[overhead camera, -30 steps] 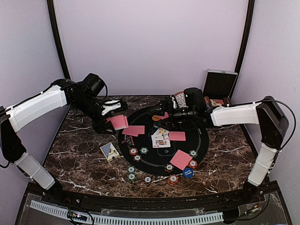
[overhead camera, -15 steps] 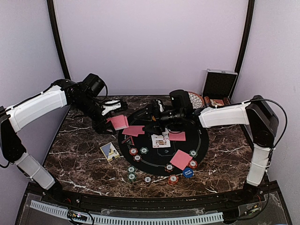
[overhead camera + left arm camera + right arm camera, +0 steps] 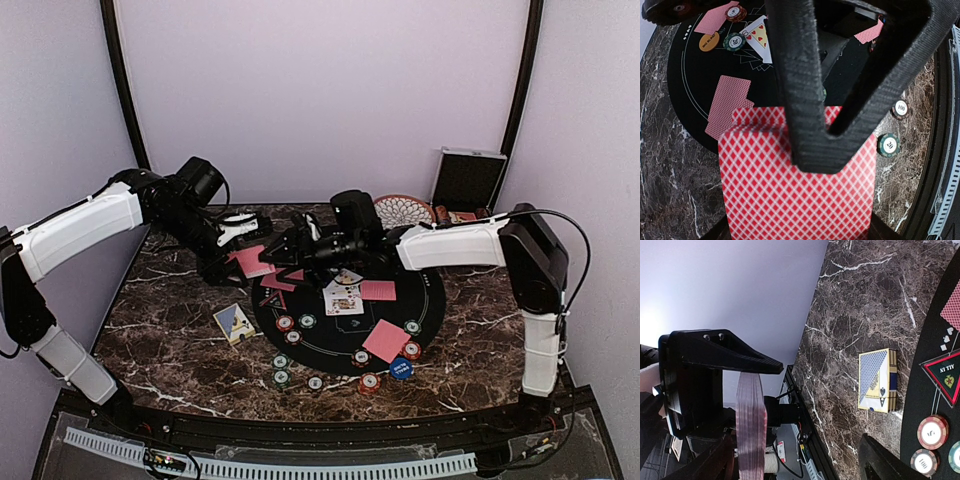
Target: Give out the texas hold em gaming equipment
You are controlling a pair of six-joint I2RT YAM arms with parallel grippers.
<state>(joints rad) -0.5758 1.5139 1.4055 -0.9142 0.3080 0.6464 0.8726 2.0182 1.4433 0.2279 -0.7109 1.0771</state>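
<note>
My left gripper (image 3: 243, 252) is shut on a deck of pink-red-backed cards (image 3: 795, 185), held above the mat's left edge. In the right wrist view the deck (image 3: 751, 425) shows edge-on. My right gripper (image 3: 286, 250) reaches across the black mat (image 3: 440, 300) and stands open right beside the deck, its fingers wide apart. Face-down cards (image 3: 385, 340) and face-up cards (image 3: 343, 296) lie on the mat. Red, green and white chips (image 3: 285, 322) sit along the mat's near edge with the blue button (image 3: 401, 368). The orange button (image 3: 709, 41) shows in the left wrist view.
A blue and yellow card box (image 3: 233, 322) lies on the marble left of the mat. The patterned bowl (image 3: 405, 208) and the open silver case (image 3: 468, 180) stand at the back right. The right forearm spans the mat's far half.
My right arm has swept left from the bowl across the mat to the held deck, and its jaws have narrowed slightly. The left arm and deck have stayed put.
</note>
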